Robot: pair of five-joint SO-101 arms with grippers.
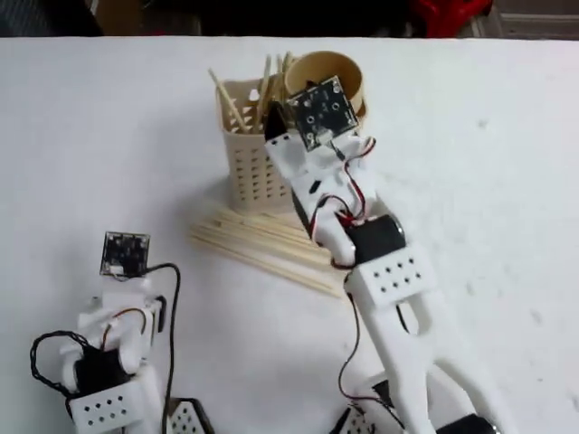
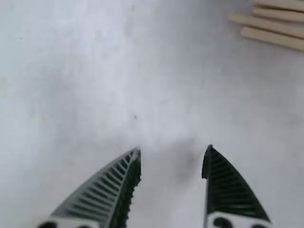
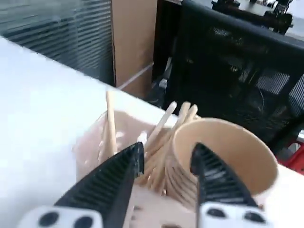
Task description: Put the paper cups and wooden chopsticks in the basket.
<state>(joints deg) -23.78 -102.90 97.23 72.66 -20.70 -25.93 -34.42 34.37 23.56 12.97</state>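
Hovering above the basket (image 1: 249, 181): right fingers (image 3: 118, 180) spread apart, holding nothing. The paper cup (image 3: 228, 152) is just past one tip, with the standing chopsticks (image 3: 110, 123) beyond the other. The cup sits inside the basket. Left fingers (image 2: 114, 185) are also open, low over the bare counter (image 2: 71, 71). The loose chopsticks (image 1: 262, 244) lie well ahead of them, so I judge this arm is parked short of that pile.

The right tool (image 3: 166, 146) hides the lower part of the paper cup (image 3: 228, 152) and the near wall of the basket (image 3: 90, 140) just beyond its tips, and the basket is blurred. From above, its arm (image 1: 389, 271) covers one end of the loose chopsticks (image 1: 253, 242). Ahead of the left tool (image 2: 173, 147), those chopsticks are cut off by the picture's edge.
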